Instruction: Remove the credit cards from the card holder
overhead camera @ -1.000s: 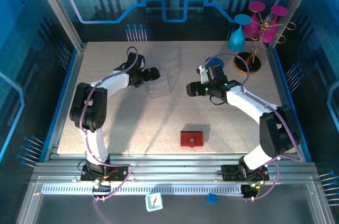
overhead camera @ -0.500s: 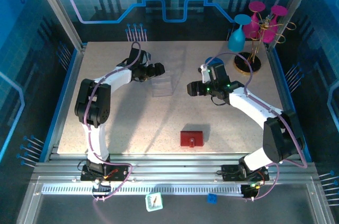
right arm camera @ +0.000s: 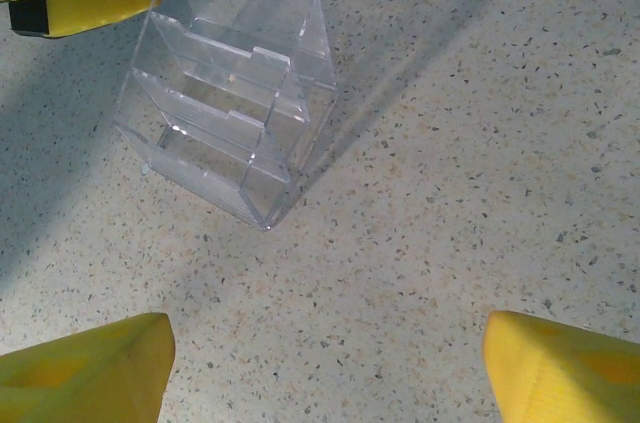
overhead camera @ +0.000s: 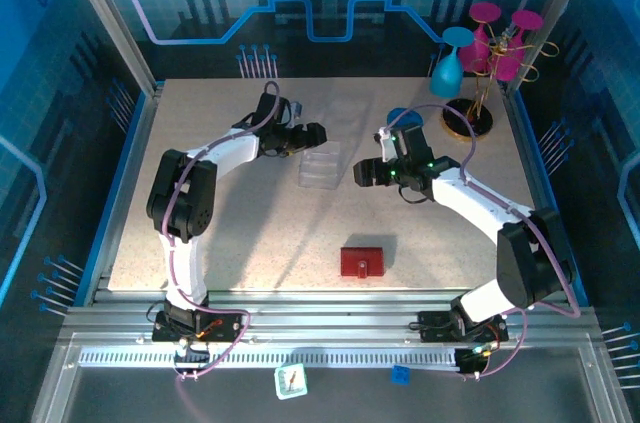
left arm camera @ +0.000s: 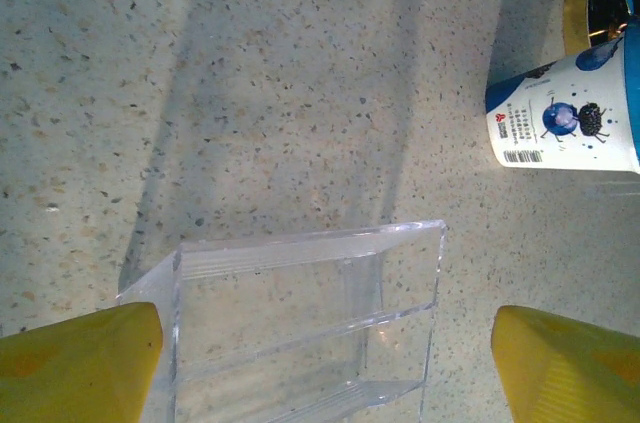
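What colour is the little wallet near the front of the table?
The wallet is red; the top external view shows it best.

You see the card holder (overhead camera: 362, 261) plain red, low in the middle of the top view. The table (overhead camera: 250, 233) is beige with dark speckles, the box (right arm camera: 228, 113) clear and colourless. At the right edge of the left wrist view the cup (left arm camera: 570, 113) is white and blue, with dark blueberries printed. The fingers (left arm camera: 80, 353) are yellow.

Clear glossy plastic box (right arm camera: 228, 103) on speckled matt table (right arm camera: 480, 143) (perhaps stone).
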